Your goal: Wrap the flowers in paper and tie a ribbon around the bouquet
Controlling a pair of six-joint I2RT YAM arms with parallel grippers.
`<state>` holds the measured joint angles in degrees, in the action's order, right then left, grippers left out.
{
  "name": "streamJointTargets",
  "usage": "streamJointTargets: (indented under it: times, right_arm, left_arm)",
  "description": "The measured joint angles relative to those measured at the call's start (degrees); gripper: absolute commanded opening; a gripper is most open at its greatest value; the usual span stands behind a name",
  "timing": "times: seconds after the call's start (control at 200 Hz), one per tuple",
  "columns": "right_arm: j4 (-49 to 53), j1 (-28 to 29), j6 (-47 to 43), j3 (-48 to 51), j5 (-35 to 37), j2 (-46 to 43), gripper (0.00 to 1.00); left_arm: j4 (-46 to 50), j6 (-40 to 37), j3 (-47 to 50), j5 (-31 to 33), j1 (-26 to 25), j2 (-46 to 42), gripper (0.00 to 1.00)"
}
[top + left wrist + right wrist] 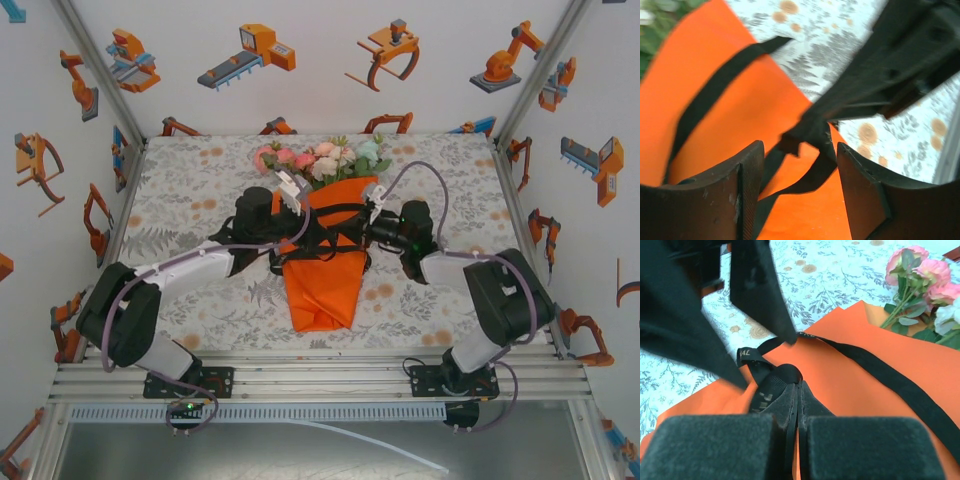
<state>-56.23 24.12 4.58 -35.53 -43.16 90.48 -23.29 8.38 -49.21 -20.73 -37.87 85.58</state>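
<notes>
My right tool (pixel 797 407) is shut tight on the ribbon (pixel 880 375); a black fold of it is pinched right at the tips. My left tool (pixel 799 152) is partly open and holds nothing; a loop of ribbon hangs in the gap between its fingers, and I can't tell if it touches them.

The bouquet (pixel 322 250) lies flat on the counter (pixel 190 200), under both tools; its long way runs away from me, with the flowers (pixel 920 275) ahead and to the left of my right tool and the pointy end of the paper (pixel 322 295) back behind both. The ribbon goes the other way, side to side over the paper; one long strip runs across just beyond my right tool.

My two tools meet tip to tip over the paper; the left tool's tips sit just to the left of the right one's.

I think the left tool goes next; the loop is already between its fingers, so it only has to shut. Then I guess both tools pull apart, sideways across the bouquet, not along it, or the ribbon could slide off the pointy end.
</notes>
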Motion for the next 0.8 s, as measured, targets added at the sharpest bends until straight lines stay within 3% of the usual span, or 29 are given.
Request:
streamJointTargets:
  times: [0.145,0.225,0.436,0.706,0.766,0.801]
  right_arm:
    - [3.3,-0.1,-1.6,0.5,3.4,-6.6,0.0]
    - [4.9,-0.3,-2.3,0.3,5.1,-9.2,0.0]
    - [8.7,-0.5,-1.4,-0.3,9.8,-10.6,0.0]
    - [15.6,-0.7,-1.1,-2.1,13.6,-13.2,0.0]
    - [16.5,-0.7,-1.0,-2.3,13.7,-13.2,0.0]
    - [16.8,-0.7,-0.9,-2.3,13.7,-13.2,0.0]
  left_arm:
    - [4.8,0.4,-1.8,10.4,1.9,-1.8,0.61]
    - [7.3,0.3,-3.3,11.4,3.1,-1.7,0.6]
    - [8.0,0.5,-3.7,4.9,3.6,-0.6,0.63]
    - [-2.4,1.9,-3.3,-14.1,3.2,3.8,0.71]
    - [-4.7,2.6,-4.5,-15.6,2.8,6.6,0.69]
    - [-5.6,2.8,-5.3,-16.0,2.5,8.4,0.6]
